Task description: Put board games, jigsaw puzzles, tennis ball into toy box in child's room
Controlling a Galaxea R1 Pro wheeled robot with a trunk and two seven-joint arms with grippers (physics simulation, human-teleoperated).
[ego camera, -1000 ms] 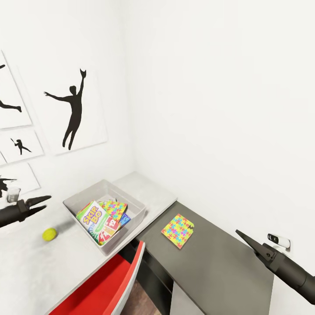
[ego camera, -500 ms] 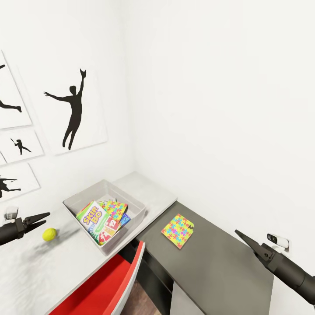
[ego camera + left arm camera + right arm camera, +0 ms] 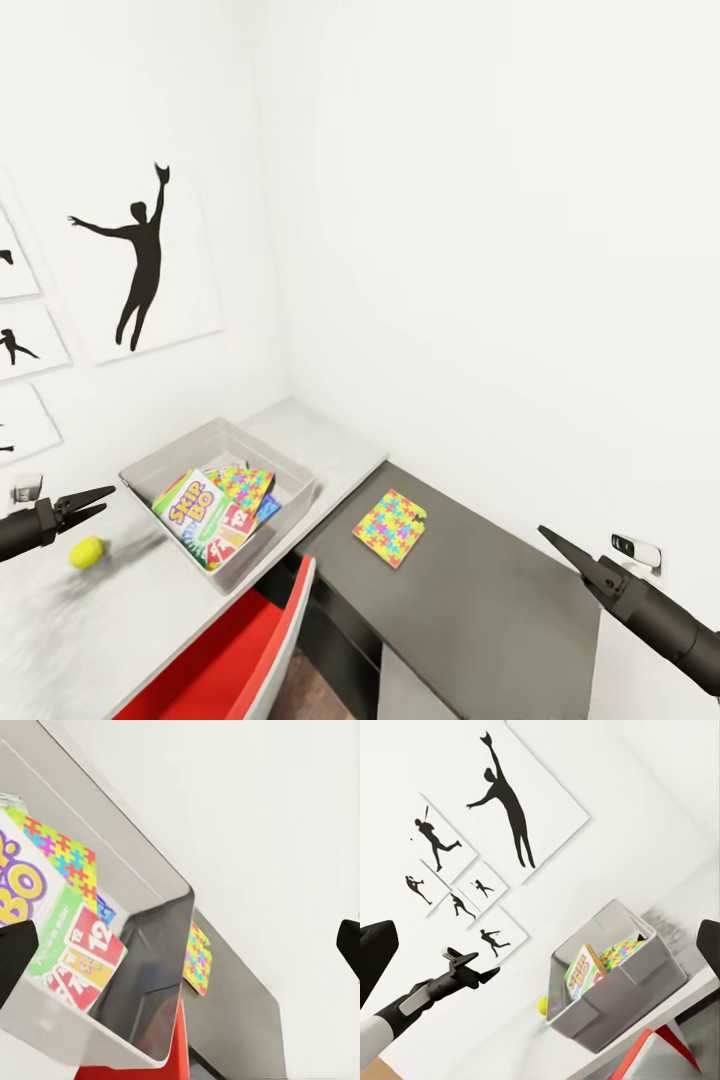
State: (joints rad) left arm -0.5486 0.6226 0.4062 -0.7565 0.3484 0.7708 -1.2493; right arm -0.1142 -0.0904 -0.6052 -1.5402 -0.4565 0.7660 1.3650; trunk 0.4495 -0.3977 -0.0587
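Tennis ball [image 3: 87,552]: on the table [image 3: 330,445], just below the left gripper [image 3: 97,500], beside the toy box [image 3: 262,452].
Left fingers: parted, empty.
Right gripper [image 3: 553,541]: spread, empty, well apart.

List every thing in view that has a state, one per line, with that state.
Left pincer: open, empty, hanging above the tennis ball.
Right pincer: open, empty, over the dark cabinet.
Tennis ball: loose on the table, outside the toy box.
Toy box: open-topped, partly filled.
SKIP-BO game: leaning inside the toy box.
Jigsaw puzzle: in the toy box.
Second jigsaw puzzle: flat on the dark cabinet, outside the box.
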